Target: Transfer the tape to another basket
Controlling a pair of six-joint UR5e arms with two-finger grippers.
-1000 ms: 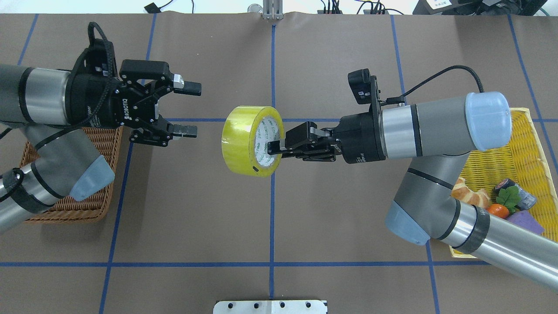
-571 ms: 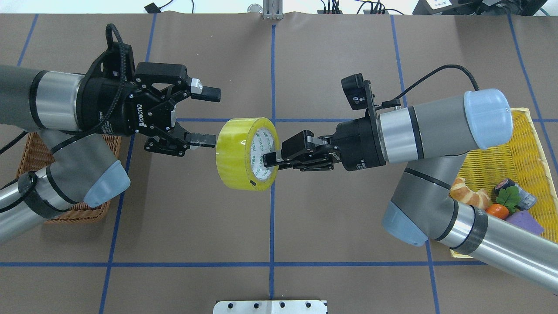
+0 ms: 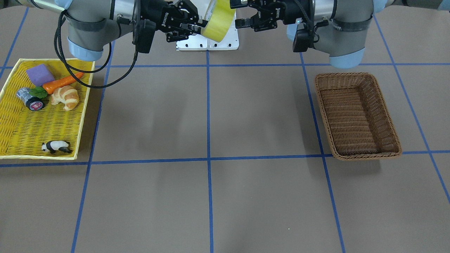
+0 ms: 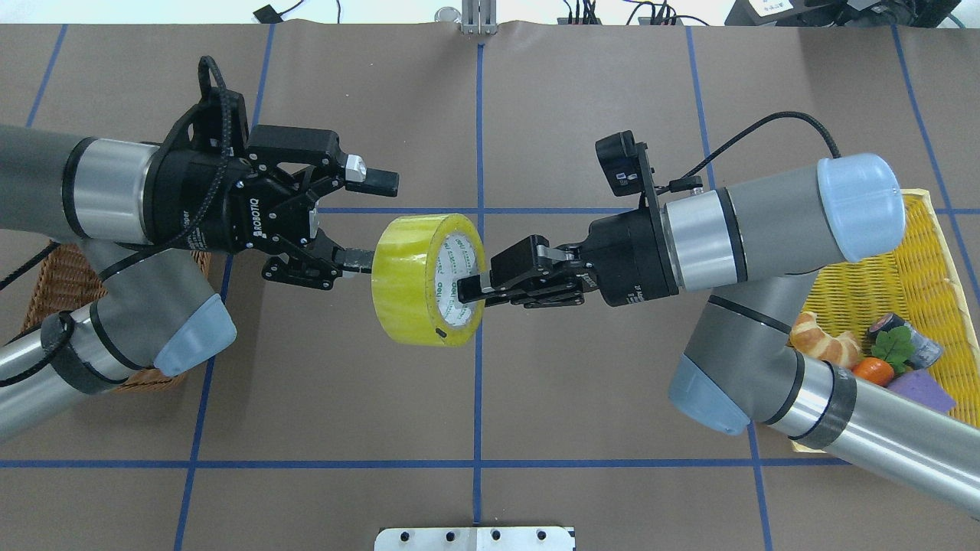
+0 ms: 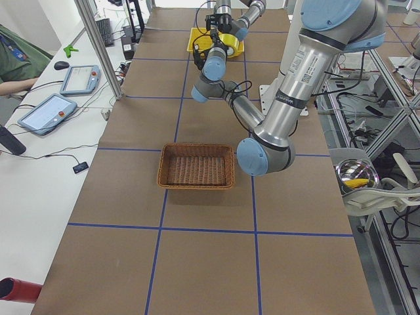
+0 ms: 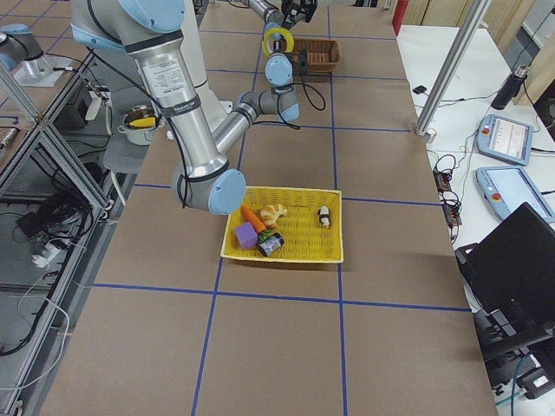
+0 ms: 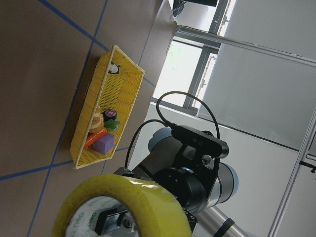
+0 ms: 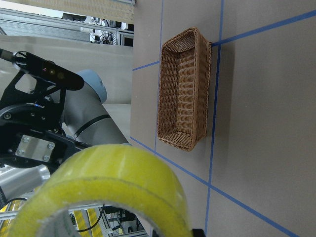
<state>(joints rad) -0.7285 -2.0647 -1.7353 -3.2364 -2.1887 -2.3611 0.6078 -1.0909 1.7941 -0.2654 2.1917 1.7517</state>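
Observation:
The yellow tape (image 4: 417,279) hangs in the air over the table's middle, held on edge. My right gripper (image 4: 468,288) is shut on the tape's rim, one finger inside the pale core. My left gripper (image 4: 371,222) is open just left of the tape, its lower fingertip at the tape's outer face. In the front view the tape (image 3: 219,17) sits at the top between the right gripper (image 3: 203,25) and the left gripper (image 3: 241,14). The brown wicker basket (image 3: 351,116) stands empty; in the overhead view the basket (image 4: 57,268) lies under my left arm. The tape fills the bottom of both wrist views (image 7: 128,202) (image 8: 108,182).
A flat yellow tray (image 3: 31,137) on my right side holds a croissant (image 3: 65,97), a carrot (image 3: 61,82), a purple block (image 3: 39,74), a silver cylinder (image 3: 30,98) and a panda figure (image 3: 55,146). The tray also shows under my right arm (image 4: 903,260).
My left gripper has moved right, up to the tape, still open. My right gripper has carried the tape a little left and nearer to me.

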